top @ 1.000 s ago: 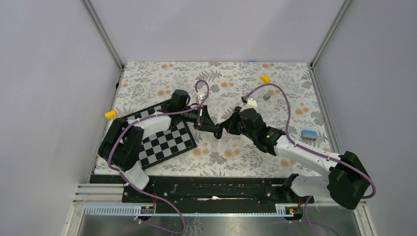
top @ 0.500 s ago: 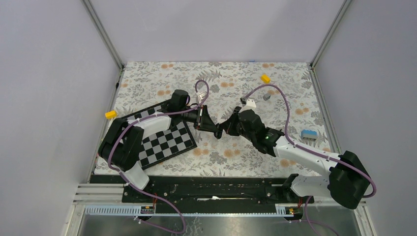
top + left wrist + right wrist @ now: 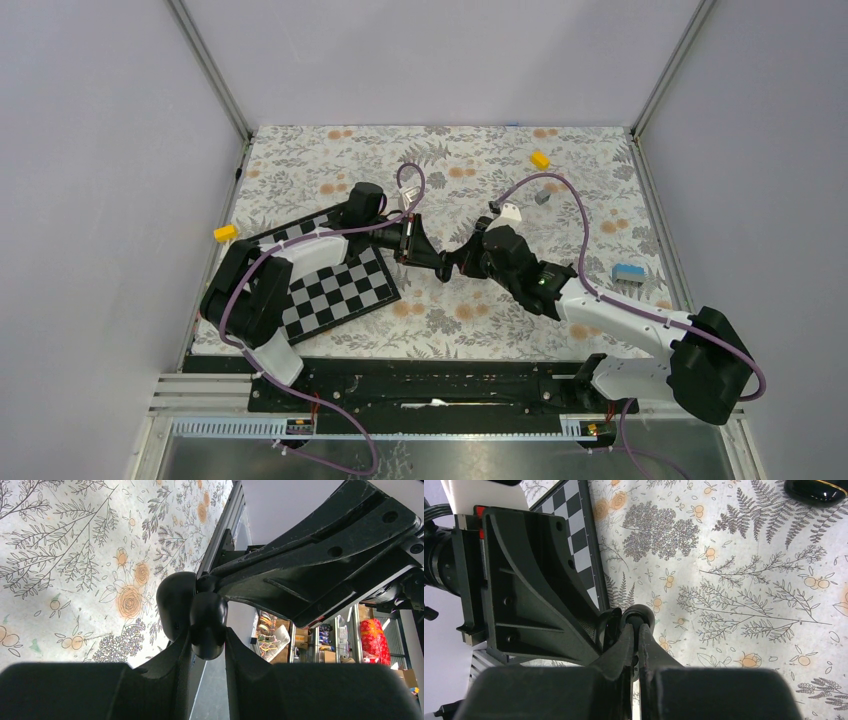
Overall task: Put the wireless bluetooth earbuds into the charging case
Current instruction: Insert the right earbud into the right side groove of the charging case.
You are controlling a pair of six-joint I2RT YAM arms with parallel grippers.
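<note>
The charging case [image 3: 207,622], black and rounded, sits between my left gripper's [image 3: 207,640] fingers with its open lid [image 3: 175,602] off to the left side. The left gripper [image 3: 438,263] hovers above the floral cloth near mid-table, shut on the case. My right gripper [image 3: 457,262] meets it tip to tip from the right. In the right wrist view the right gripper [image 3: 638,630] is shut, its tips pressed against the case's round half [image 3: 640,615]. I cannot make out an earbud between those tips. A glossy black rounded piece [image 3: 814,490] lies on the cloth at the top edge.
A checkered board [image 3: 340,290] lies under the left arm. Yellow blocks rest at the far right [image 3: 540,159] and the left edge [image 3: 225,233]. There is a small grey piece [image 3: 542,197] and a blue item [image 3: 627,272] on the right. Metal frame posts line the table sides.
The right arm has edged slightly left toward the left gripper. The left arm and the case stay where they were, and both grippers keep their state.
</note>
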